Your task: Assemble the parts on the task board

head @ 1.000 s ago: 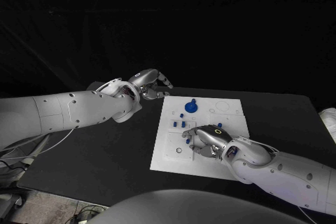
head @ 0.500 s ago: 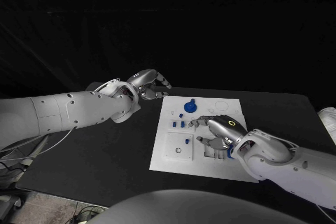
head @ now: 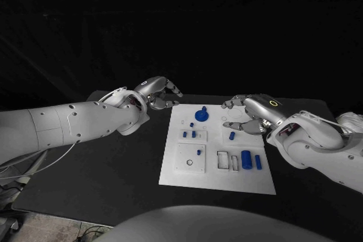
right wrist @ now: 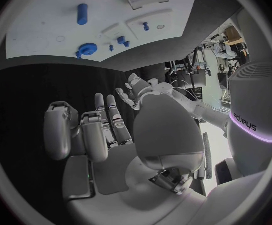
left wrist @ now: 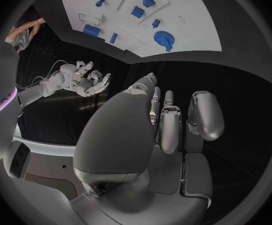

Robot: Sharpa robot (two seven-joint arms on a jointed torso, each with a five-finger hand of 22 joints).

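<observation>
The right hand [head: 253,113] has its fingers [head: 231,103] spread and slightly curled, holding nothing, above the far right part of the task board [head: 219,174]. In the right wrist view its palm [right wrist: 105,150] is bare and its fingers are apart. The left hand [head: 157,92] hangs just off the board's far left corner, over the black table [head: 113,163], its fingers loosely apart and holding nothing; the left wrist view shows that palm [left wrist: 173,155] bare too.

On the white board, a blue gear [head: 203,115] with a pin stands near the far edge. Small blue pieces [head: 192,133] lie left of centre, one blue peg [head: 232,136] lies beside them to the right, and a larger blue cylinder [head: 246,159] with a smaller one [head: 258,162] lies on the right side.
</observation>
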